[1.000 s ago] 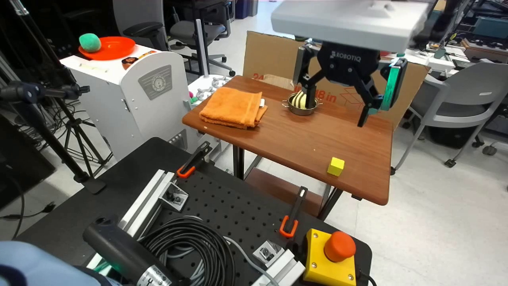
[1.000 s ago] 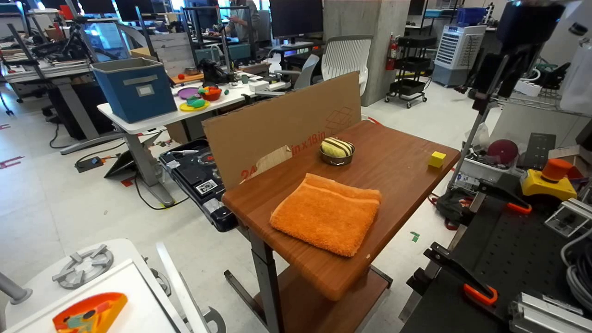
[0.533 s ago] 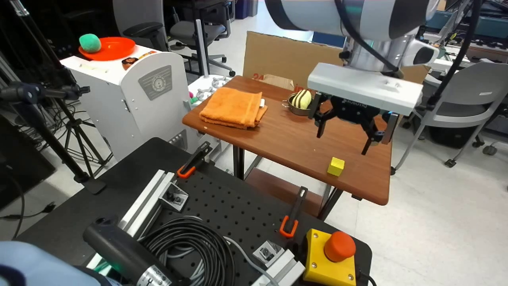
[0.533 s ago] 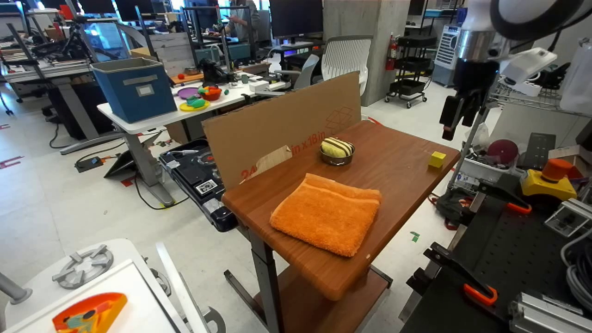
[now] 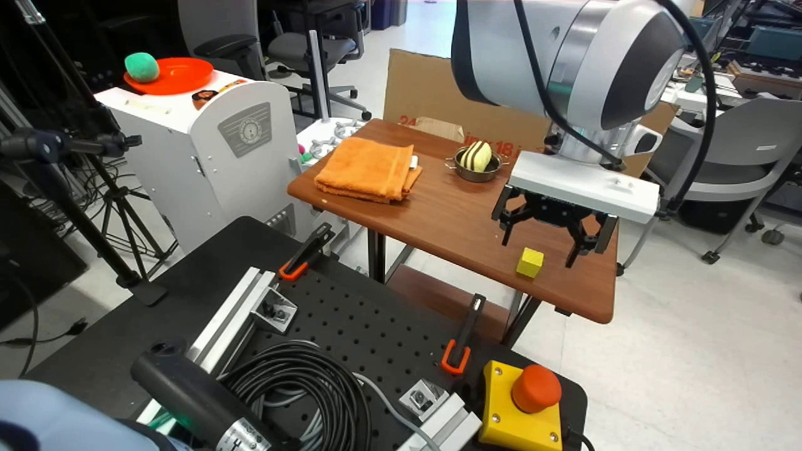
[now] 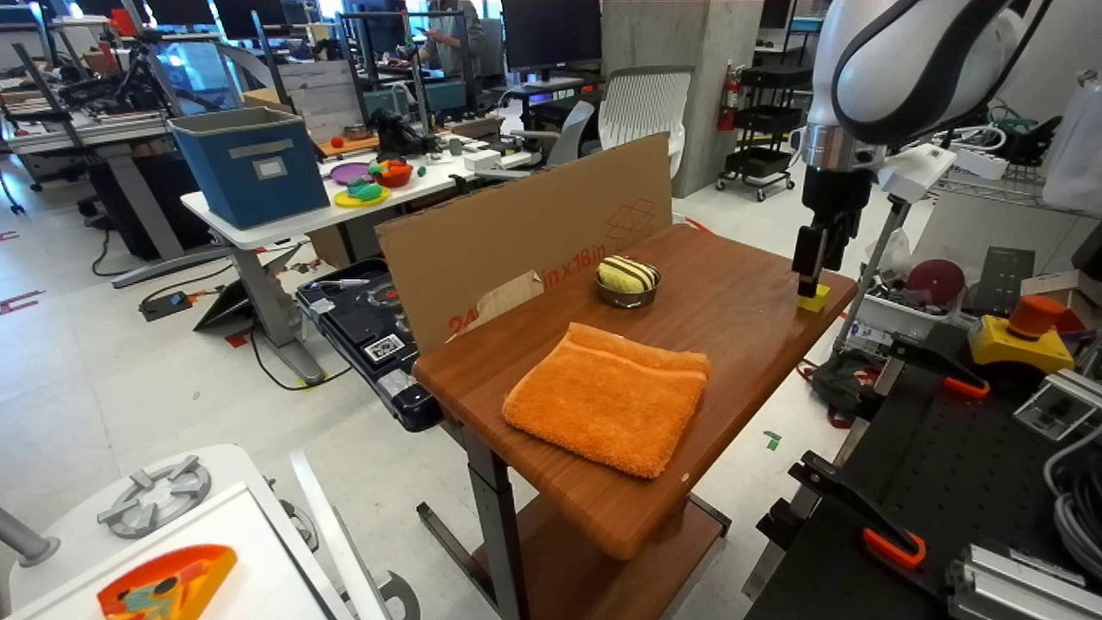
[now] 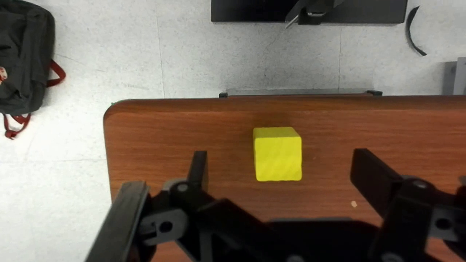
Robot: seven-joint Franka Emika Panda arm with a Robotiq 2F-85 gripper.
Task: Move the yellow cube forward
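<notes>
Gripper spread wide and pointing down, I hang over the table with nothing held. The yellow cube sits on the table near its edge, not far from a rounded corner; in the wrist view it shows in the gap between my two fingers, clear of both. The fingers are a short way above the table. In an exterior view the gripper hides part of the yellow cube. Well apart from it, a striped ball rests in a small metal pot, and near that pot an orange towel lies folded. Cardboard stands along the table's opposite edge, and a dark bag with red straps lies on the floor.
</notes>
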